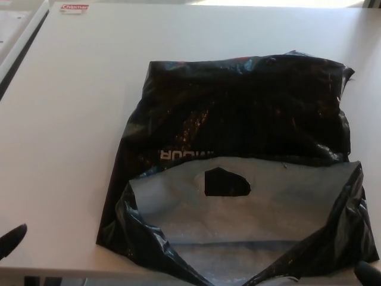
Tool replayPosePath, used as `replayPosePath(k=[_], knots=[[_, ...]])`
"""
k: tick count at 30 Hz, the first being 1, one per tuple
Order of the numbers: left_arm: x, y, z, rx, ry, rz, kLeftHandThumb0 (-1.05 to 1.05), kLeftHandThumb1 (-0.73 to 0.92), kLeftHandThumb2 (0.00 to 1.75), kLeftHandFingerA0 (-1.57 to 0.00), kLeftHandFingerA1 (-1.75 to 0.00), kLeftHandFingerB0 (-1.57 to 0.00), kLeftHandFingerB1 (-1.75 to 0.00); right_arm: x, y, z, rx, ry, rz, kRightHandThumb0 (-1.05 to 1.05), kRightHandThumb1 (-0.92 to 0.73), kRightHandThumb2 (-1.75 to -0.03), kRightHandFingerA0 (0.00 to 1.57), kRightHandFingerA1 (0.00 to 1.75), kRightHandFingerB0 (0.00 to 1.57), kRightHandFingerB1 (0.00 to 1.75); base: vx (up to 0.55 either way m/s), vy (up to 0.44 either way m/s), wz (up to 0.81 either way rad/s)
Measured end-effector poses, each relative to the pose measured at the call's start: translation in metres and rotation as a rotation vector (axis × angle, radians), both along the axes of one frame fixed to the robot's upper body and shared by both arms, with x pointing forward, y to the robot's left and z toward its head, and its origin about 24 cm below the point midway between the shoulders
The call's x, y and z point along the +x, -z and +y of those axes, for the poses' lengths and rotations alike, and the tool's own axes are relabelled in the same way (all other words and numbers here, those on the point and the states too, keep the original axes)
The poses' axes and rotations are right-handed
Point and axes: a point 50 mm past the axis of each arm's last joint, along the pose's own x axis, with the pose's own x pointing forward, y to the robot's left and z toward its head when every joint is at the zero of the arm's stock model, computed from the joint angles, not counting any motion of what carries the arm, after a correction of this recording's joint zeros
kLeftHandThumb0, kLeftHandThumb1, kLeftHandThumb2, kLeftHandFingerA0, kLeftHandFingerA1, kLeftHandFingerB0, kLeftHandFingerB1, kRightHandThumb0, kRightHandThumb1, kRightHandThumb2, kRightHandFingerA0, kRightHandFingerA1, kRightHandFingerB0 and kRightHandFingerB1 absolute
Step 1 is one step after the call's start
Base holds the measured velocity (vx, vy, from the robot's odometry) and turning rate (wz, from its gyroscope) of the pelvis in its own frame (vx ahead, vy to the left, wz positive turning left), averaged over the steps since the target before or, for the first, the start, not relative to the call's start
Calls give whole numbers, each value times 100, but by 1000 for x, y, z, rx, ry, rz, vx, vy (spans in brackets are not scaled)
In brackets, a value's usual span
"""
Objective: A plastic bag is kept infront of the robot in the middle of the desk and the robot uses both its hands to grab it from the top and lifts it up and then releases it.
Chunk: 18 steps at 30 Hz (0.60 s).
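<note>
A black plastic bag lies flat in the middle of the white desk. Its mouth faces me and gapes open, showing the grey inner side with a cut-out handle hole. White upside-down lettering runs across the black outside. Only a black tip of my left hand shows at the bottom left edge, well apart from the bag. A black tip of my right hand shows at the bottom right corner, beside the bag's near right corner. Both hands are mostly out of frame.
A small red and white label lies at the desk's far left. A second white surface adjoins the desk on the left across a dark gap. The desk's front edge runs under the bag's mouth.
</note>
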Motion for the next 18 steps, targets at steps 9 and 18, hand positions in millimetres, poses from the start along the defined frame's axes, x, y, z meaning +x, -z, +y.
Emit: replayPosePath(k=[9, 18], knots=[[12, -2, 5, 72, 74, 93, -45, 36, 60, -24, -46, -9, -31, 6, 3, 2, -65, 31, 123, -90, -44, -82, 18, 54, 0, 0, 0, 0, 0], [39, 8, 13, 115, 140, 209, -47, 37, 62, -18, -46, -12, -34, 19, 12, 0, -125, 55, 266, -96, -52, -60, 29, 52, 0, 0, 0, 0, 0]])
